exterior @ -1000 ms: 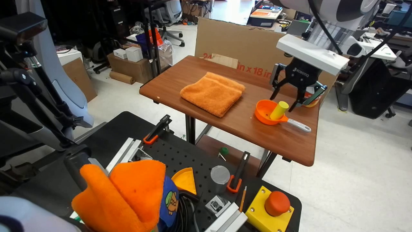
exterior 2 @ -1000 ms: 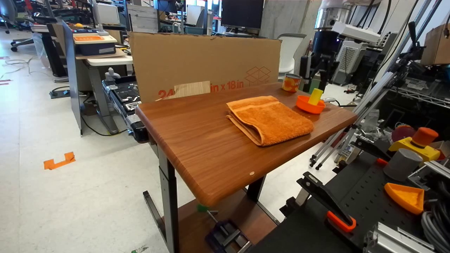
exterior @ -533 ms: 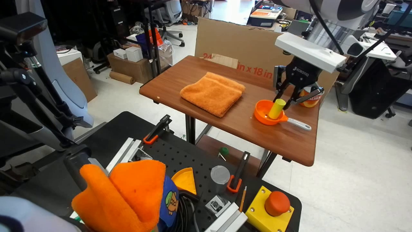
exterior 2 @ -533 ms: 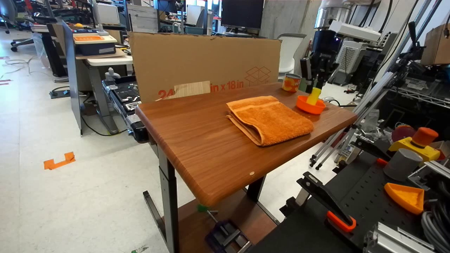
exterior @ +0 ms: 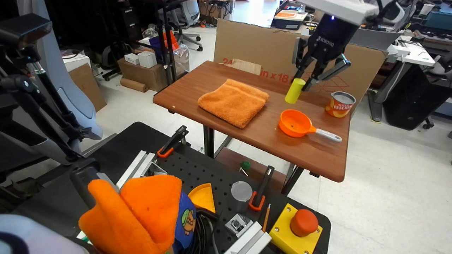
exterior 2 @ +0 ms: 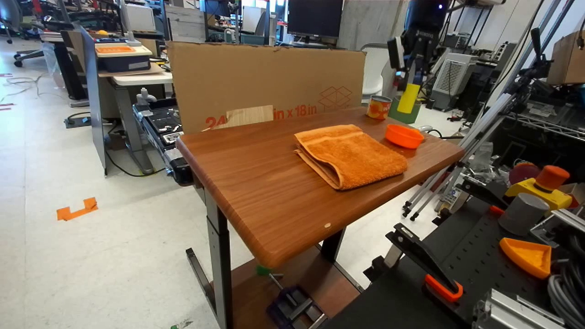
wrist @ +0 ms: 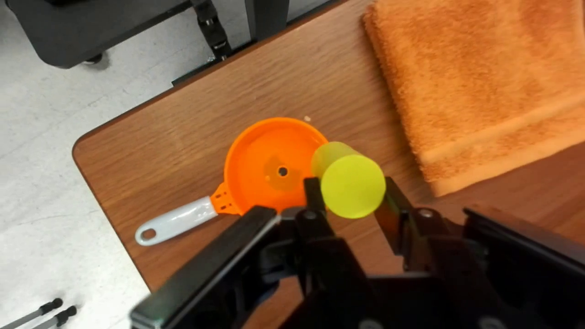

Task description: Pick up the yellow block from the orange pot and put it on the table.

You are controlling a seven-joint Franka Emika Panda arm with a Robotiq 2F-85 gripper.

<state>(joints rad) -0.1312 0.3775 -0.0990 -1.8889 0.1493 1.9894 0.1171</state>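
Rectangular reddish-brown wooden surface: corners rounded.
Shallow round bright orange pot with pale grey handle: set on the surface; small dark round mark in its floor.
Small cylindrical bright yellow block: in the air above the surface, outside the pot, leaning in both exterior views; in the wrist view it covers part of the pot's rim.
Black claw, lettered ROBOTIQ: clamped on the block near its upper end.
Folded orange terry cloth: flat on the surface, near the pot.
Cylindrical orange-labelled can: upright on the surface, apart from the pot.
Red-printed brown cardboard wall: upright along one edge.
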